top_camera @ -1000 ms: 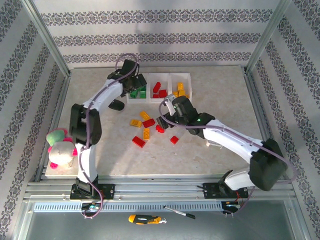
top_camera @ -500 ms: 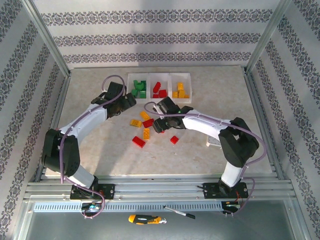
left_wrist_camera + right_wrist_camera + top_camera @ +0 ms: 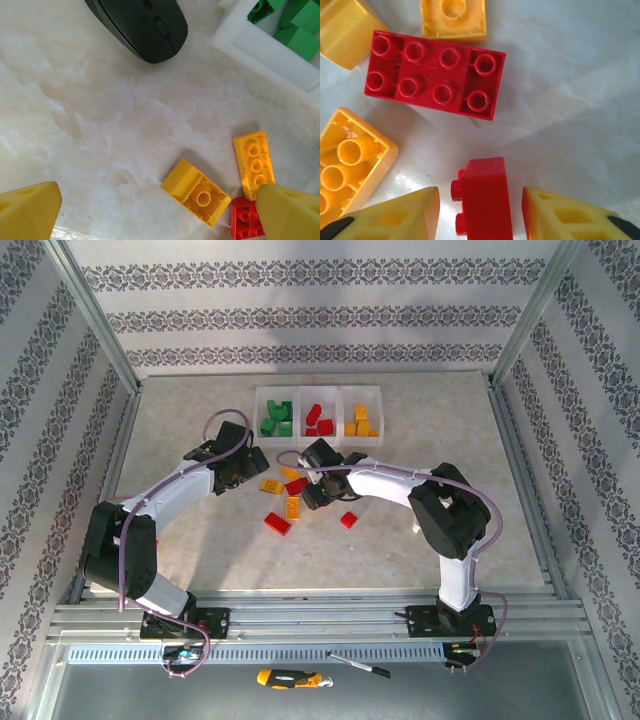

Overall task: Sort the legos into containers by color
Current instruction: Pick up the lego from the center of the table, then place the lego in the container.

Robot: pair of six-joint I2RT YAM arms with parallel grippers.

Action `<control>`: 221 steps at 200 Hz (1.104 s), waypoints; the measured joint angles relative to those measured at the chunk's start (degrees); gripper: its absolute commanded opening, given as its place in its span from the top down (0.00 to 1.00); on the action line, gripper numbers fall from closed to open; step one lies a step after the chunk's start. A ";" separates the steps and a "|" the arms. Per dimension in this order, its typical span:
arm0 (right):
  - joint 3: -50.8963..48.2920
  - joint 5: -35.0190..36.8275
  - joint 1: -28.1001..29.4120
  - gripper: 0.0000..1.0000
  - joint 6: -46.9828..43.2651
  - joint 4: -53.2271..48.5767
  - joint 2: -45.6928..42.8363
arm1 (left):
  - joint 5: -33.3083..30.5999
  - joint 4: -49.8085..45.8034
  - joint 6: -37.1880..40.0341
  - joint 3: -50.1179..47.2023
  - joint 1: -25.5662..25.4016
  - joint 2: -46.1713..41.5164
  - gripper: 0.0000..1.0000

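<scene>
A marbled table (image 3: 450, 430) carries a white three-compartment tray (image 3: 320, 389), with green bricks (image 3: 277, 418), red bricks (image 3: 318, 418) and yellow bricks (image 3: 360, 422) lying one colour to a compartment. The loose bricks are scattered on the tray's near side.

Ahead of the left tool (image 3: 158, 214), a black computer mouse (image 3: 140, 25) is cut off by the top of the frame. A corner of the tray, with green bricks inside, juts in ahead and to one side. This tool's fingers stand spread wide and grip nothing. An upturned yellow brick (image 3: 197, 195) lies on the table between the fingers, nearer the one at the frame's right. Beside it are a long yellow-orange brick (image 3: 253, 162) and a small red brick (image 3: 244, 220), both partly hidden behind that fingertip.

The right tool (image 3: 482, 212) straddles a red brick on its side (image 3: 482, 190), fingers parted. A narrow gap shows on each flank, and the brick's lower end runs out of frame. Whether either finger touches it is hard to make out. Just ahead of this tool lies a red eight-stud brick (image 3: 435, 75). Around it are three yellow pieces (image 3: 350, 160), each cropped by the frame edges.
</scene>
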 measured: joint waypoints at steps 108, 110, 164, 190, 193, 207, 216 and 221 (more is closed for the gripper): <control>-0.31 2.19 -0.07 0.78 2.56 0.22 -2.93 | -1.11 -0.44 -0.39 -0.04 -1.36 0.00 0.01; -0.44 2.21 -0.13 0.78 2.60 0.24 -3.32 | -1.14 -0.44 -0.39 -0.04 -1.38 0.00 0.01; 0.61 2.36 -3.45 0.78 2.95 1.16 -9.53 | -1.51 -0.68 -0.79 -0.04 -3.23 0.00 0.01; 6.05 2.64 -5.86 0.78 2.43 1.84 -7.08 | -1.60 -0.70 -1.79 -0.04 -4.33 0.00 0.01; 6.93 2.82 -6.01 0.78 2.32 2.08 -6.62 | -1.62 -0.68 -1.92 -0.04 -4.42 0.00 0.01; 11.69 3.50 -6.91 0.78 1.38 2.91 -3.54 | -1.79 -0.72 -2.51 -0.04 -4.94 0.00 0.01; 14.93 3.91 -7.30 0.78 0.72 3.61 -1.20 | -1.97 -0.74 -2.80 -0.07 -5.14 0.00 0.01; 16.59 4.31 -7.56 0.78 0.48 3.80 0.02 | -2.01 -0.74 -2.99 -0.09 -5.25 0.00 0.01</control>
